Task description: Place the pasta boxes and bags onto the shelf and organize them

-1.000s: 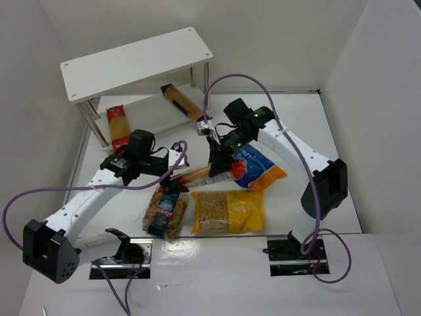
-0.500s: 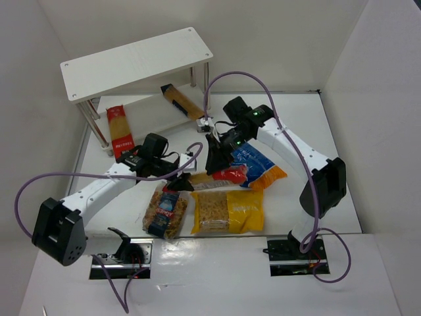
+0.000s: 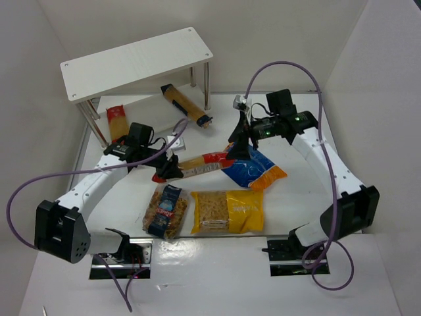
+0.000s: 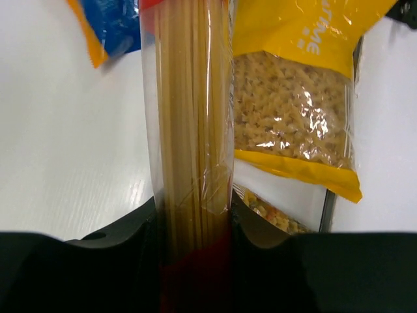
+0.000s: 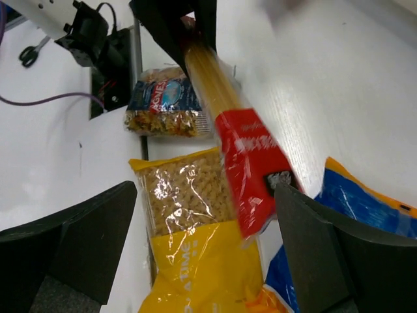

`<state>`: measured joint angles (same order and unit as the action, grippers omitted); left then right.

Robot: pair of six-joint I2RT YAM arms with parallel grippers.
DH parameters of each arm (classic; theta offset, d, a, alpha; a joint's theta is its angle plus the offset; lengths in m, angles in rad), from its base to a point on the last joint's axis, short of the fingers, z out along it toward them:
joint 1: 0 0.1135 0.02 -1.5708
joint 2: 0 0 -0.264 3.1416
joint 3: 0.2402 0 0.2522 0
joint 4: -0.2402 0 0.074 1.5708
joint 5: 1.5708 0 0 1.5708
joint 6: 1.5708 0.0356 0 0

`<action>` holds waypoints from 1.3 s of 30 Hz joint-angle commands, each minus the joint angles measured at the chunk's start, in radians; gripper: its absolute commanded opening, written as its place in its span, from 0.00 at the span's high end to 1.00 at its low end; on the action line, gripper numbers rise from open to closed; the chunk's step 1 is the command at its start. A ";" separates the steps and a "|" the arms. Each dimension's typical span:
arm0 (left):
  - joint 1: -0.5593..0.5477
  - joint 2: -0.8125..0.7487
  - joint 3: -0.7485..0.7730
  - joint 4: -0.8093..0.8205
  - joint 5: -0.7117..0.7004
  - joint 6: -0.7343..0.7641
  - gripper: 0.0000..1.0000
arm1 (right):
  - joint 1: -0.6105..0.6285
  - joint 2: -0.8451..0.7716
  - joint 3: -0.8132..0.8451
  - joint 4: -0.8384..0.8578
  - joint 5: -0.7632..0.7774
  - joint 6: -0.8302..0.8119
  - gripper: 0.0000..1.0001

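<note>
1. The left end effector (image 4: 195, 228) is clenched on a long red-and-clear spaghetti packet (image 3: 197, 164). Its dark fingers (image 4: 130, 228) press the packet's two sides at the red end nearest the wrist.
2. The left arm (image 3: 92, 187) reaches from the near left corner with its elbow bent and its forearm pointing right across the worktop (image 3: 289, 204).
3. The right end effector (image 5: 205, 195) is released. Its fingers (image 5: 85, 235) are spread wide above the packet's other red end and touch nothing.
4. The right arm (image 3: 329, 164) arches up from the near right, with the wrist turned left and downward.
5. The held packet lies slantwise mid-worktop, its far end at the edge of the blue-orange bag (image 3: 260, 172). Whether it rests on that bag I cannot tell.
6. Just nearer the bases lie the yellow bag (image 3: 227, 212) and, to its left, the clear bag (image 3: 166, 210).
7. The yellow bag carries white lettering, of which only a fragment like "ME" shows in the left wrist view. The clear bag's blue label has white letters reading "AGNESI", and the print on the packet's red end is unreadable.
8. The shelf (image 3: 138, 62) stands at the far left. On its lower board a second spaghetti packet (image 3: 117, 122) lies at the left.
9. A tan packet (image 3: 184, 104) lies slantwise there too, its dark blue end poking out by the front right leg.
10. A strip of bare worktop shows between the shelf's front edge and the held packet. White walls (image 3: 375, 79) close the left, back and right sides.
</note>
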<state>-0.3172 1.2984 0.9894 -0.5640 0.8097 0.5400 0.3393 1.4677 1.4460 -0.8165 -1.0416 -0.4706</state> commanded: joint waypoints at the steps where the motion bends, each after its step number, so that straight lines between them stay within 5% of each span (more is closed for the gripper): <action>1: 0.026 -0.011 0.083 0.056 0.105 -0.083 1.00 | 0.003 -0.108 -0.033 0.086 0.060 0.049 0.04; 7: 0.035 -0.109 0.017 0.231 -0.093 -0.306 1.00 | 0.003 -0.236 -0.113 0.096 0.193 0.067 0.03; 10: 0.035 -0.177 -0.034 0.323 -0.315 -0.434 1.00 | -0.008 -0.306 -0.163 0.118 0.247 0.087 0.03; 14: 0.053 -0.198 -0.034 0.354 -0.607 -0.554 1.00 | -0.037 -0.382 -0.231 0.149 0.313 0.096 0.00; 23: 0.063 -0.180 -0.015 0.391 -0.915 -0.719 1.00 | -0.164 -0.448 -0.306 0.169 0.333 0.116 0.00; 39: 0.107 0.113 0.121 0.522 -1.116 -0.922 1.00 | -0.316 -0.471 -0.400 0.181 0.310 0.095 0.00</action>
<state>-0.2207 1.4452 1.0378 -0.2646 -0.2317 -0.3141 0.0399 1.0218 1.0618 -0.6724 -0.7158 -0.3645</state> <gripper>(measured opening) 0.413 0.994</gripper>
